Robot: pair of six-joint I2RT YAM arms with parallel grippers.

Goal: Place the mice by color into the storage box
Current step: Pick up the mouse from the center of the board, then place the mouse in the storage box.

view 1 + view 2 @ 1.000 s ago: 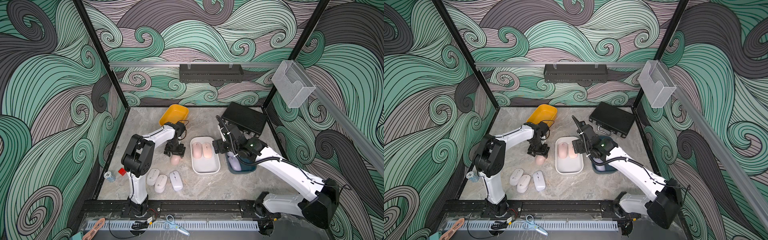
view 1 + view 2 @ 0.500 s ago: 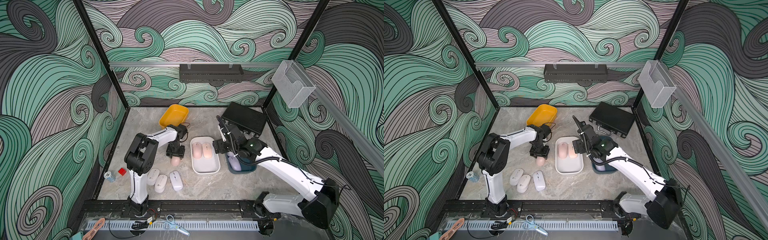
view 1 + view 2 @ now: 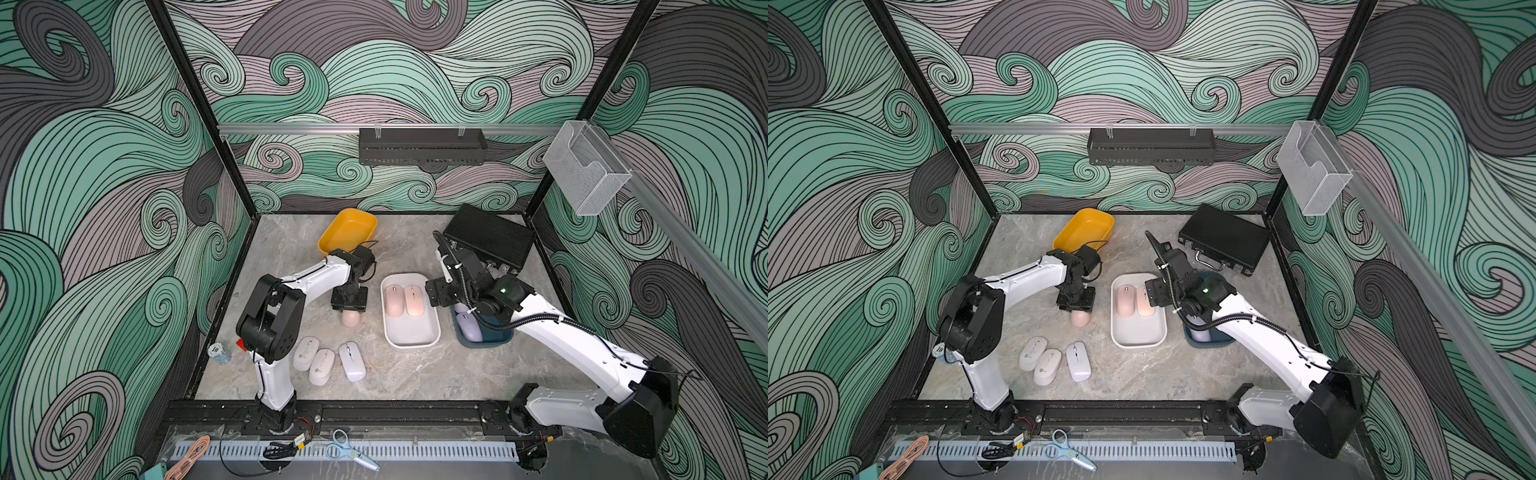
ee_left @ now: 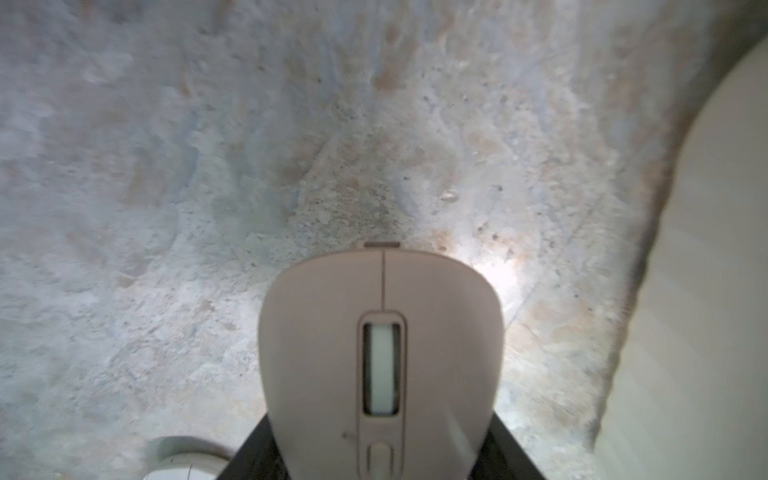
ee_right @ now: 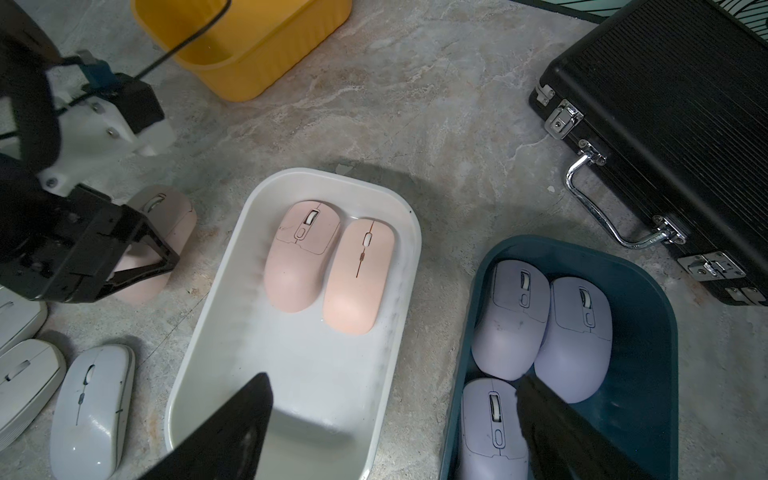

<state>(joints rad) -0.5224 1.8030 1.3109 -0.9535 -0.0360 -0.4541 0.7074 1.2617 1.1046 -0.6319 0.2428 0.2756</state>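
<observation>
Both top views: three pink mice in all. Two pink mice [image 3: 394, 300] lie side by side at the back end of the white tray [image 3: 411, 343] mid-table. The third pink mouse [image 3: 351, 319] lies on the table [image 3: 415, 382] just left of the tray, half under the left gripper [image 3: 350, 308]. Three white mice [image 3: 322, 366] sit in a row near the front edge. The teal bin [image 3: 494, 338] is just right of the tray; one lavender mouse [image 3: 469, 326] shows, and the right arm covers the rest. The yellow bin [image 3: 1084, 230] is at the back edge and the case [image 3: 1225, 239] in the back right corner. Left wrist: the third pink mouse [image 4: 382, 353] is wheel up on the table [image 4: 166, 166], pinched with dark fingers [image 4: 249, 457] tight on both flanks; the tray wall [image 4: 706, 291] is near. Right wrist: the right gripper [image 5: 392, 379] is spread wide and empty, one finger over the white tray [image 5: 208, 332], the other over the teal bin [image 5: 648, 332]. The tray holds two pink mice [image 5: 301, 253]. The bin holds three lavender mice [image 5: 513, 316], a finger hiding part of them. Three white mice [image 5: 93, 407] are on the table, two cut by the frame. The left gripper [image 5: 137, 257] masks part of the third pink mouse [image 5: 166, 216].
</observation>
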